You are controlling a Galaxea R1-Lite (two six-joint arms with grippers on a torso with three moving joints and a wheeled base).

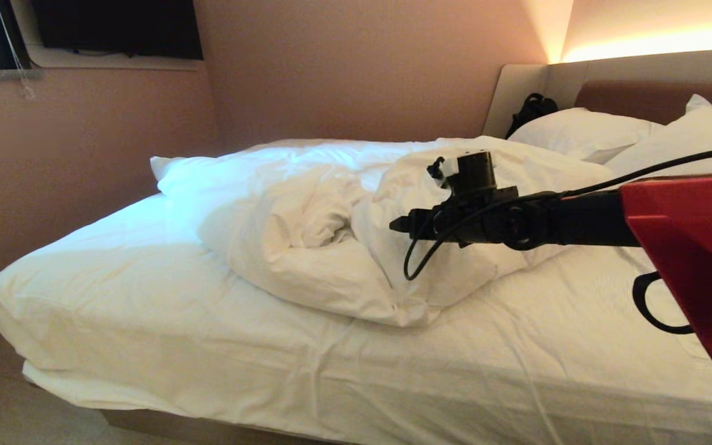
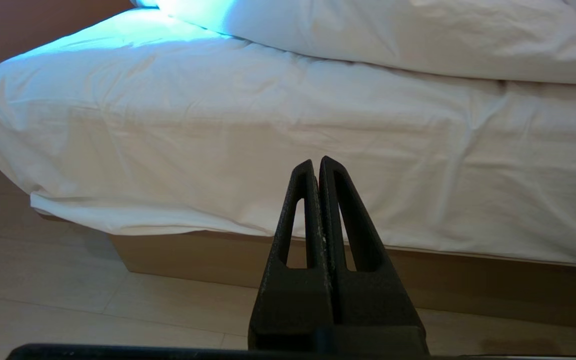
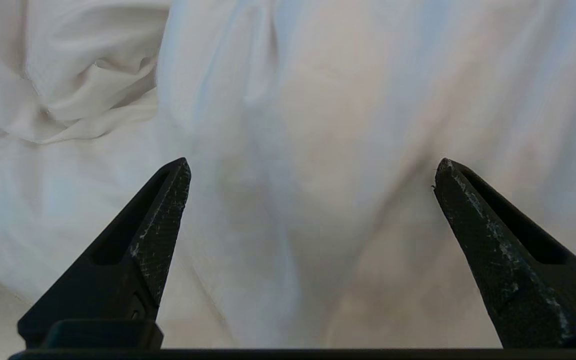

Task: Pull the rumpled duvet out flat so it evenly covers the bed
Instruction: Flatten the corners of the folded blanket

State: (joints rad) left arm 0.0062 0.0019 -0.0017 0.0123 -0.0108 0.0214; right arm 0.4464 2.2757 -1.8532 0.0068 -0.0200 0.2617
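Note:
The duvet (image 1: 306, 247) lies bunched in a puffy white heap across the middle of the bed (image 1: 146, 309), leaving the near sheet bare. My right gripper (image 1: 398, 225) reaches in from the right, over the heap's near fold. In the right wrist view, this gripper (image 3: 313, 165) is open wide, with nothing between its fingers and rumpled duvet cloth (image 3: 288, 90) close in front of it. My left gripper (image 2: 316, 162) is shut and empty, held low beside the bed and pointing at the mattress side (image 2: 218, 150). The duvet's edge (image 2: 418, 35) shows above it.
Two white pillows (image 1: 578, 133) (image 1: 683, 142) lean on the padded headboard (image 1: 640, 93) at the back right, with a black bag (image 1: 532, 108) beside them. A pink wall (image 1: 84, 142) runs along the bed's far side. Pale floor (image 2: 68, 300) and the tan base (image 2: 193, 255) lie below.

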